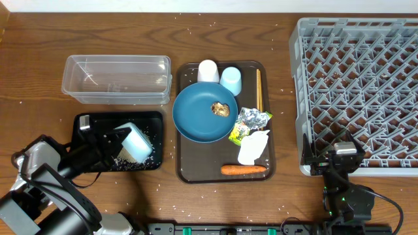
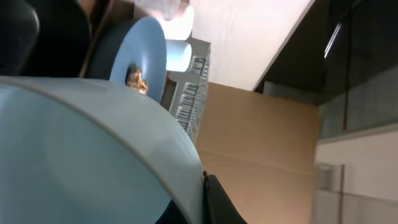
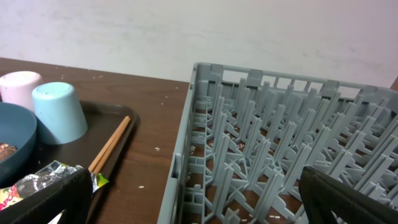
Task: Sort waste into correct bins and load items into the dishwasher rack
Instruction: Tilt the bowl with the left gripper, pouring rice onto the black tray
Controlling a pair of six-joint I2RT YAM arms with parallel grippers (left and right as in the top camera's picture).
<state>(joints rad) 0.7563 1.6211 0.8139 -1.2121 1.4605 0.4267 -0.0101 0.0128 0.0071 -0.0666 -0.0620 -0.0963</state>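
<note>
My left gripper [image 1: 121,139] is shut on the rim of the light blue bowl [image 1: 137,143], which is tipped on its side over the black tray [image 1: 98,120]. White rice grains [image 1: 128,163] lie in that tray. The bowl [image 2: 81,155] fills the lower left of the left wrist view, its rim pinched by a finger [image 2: 219,202]. My right gripper [image 1: 330,161] stands open at the near-left corner of the grey rack [image 1: 359,78], nothing between its fingers [image 3: 348,199]. The blue plate [image 1: 199,121] carries a brown food lump [image 1: 221,109].
The brown serving tray [image 1: 188,163] also holds a white cup [image 1: 208,70], light blue cup [image 1: 230,79], chopsticks [image 1: 258,90], foil [image 1: 251,117], wrapper [image 1: 238,134], napkin [image 1: 253,149] and carrot [image 1: 243,170]. A clear container [image 1: 117,79] stands behind the black tray.
</note>
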